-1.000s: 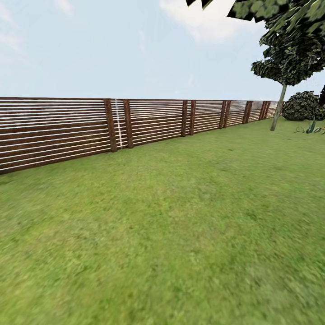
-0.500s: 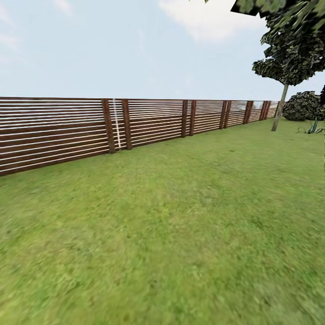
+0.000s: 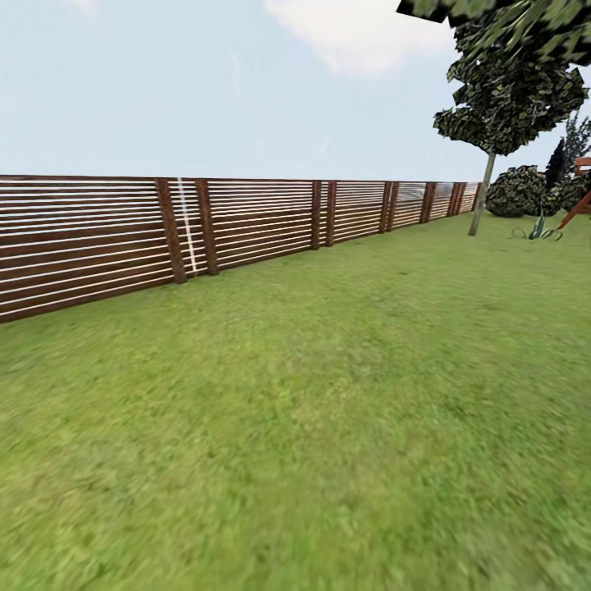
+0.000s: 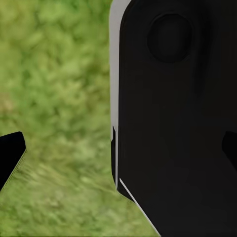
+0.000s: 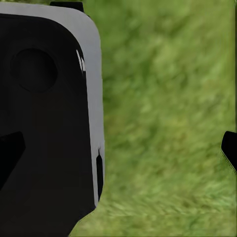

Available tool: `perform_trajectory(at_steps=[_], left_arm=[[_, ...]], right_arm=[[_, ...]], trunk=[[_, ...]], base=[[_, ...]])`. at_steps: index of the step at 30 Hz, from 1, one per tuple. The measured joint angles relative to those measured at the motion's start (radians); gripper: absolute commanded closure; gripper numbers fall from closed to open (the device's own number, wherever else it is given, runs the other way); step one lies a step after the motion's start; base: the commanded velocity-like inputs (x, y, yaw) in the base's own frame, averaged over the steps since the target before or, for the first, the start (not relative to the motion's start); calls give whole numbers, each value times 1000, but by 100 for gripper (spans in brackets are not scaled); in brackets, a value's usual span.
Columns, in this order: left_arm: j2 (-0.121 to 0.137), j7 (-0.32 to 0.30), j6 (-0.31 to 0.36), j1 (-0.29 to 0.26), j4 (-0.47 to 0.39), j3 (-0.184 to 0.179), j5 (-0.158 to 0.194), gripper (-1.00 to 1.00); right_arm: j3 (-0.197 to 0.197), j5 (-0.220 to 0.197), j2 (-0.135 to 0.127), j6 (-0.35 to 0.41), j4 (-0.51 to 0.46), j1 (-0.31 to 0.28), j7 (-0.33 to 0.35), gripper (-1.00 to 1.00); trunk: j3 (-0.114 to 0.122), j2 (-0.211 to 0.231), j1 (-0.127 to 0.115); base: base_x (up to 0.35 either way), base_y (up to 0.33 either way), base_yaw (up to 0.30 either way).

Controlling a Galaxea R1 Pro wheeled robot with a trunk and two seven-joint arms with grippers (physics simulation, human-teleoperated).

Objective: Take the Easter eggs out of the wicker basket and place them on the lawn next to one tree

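The lawn point(image 3: 328, 394) spreads wide and green in the head view. The Easter eggs and the wicker basket are out of view. A tree point(image 3: 482, 193) with a slim pale trunk and dark leafy canopy stands far off at the back right, near the fence. My left gripper point(image 4: 118, 158) is open over grass, its black fingertips point(image 4: 10, 155) far apart with nothing between them. In the right wrist view my right gripper point(image 5: 118, 155) is also open and empty, one fingertip point(image 5: 229, 148) showing against the grass.
A brown slat fence point(image 3: 246, 222) runs along the lawn's left side into the distance. Dark bushes point(image 3: 517, 190), a spiky plant point(image 3: 538, 232) and a red-brown structure point(image 3: 581, 201) sit at the far right. A black robot panel point(image 4: 173, 123) shows beside each gripper.
The whole head view has slid left, so the camera has turned right. The red-brown structure and more bushes have come into sight at the right edge.
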Motion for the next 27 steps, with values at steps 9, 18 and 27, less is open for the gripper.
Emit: perform_trajectory(at_steps=[9, 18, 27], left_arm=[[0, 0, 0, 0, 0, 0, 1, -100], [0, 0, 0, 0, 0, 0, 0, -100], [0, 0, 0, 0, 0, 0, 0, -100]], right_arm=[[0, 0, 0, 0, 0, 0, 0, -100], [0, 0, 0, 0, 0, 0, 0, -100], [0, 0, 0, 0, 0, 0, 0, -100]], trunk=[[0, 0, 0], [0, 0, 0], [0, 0, 0]], base=[[335, 0, -2], [335, 0, 0], [335, 0, 0]])
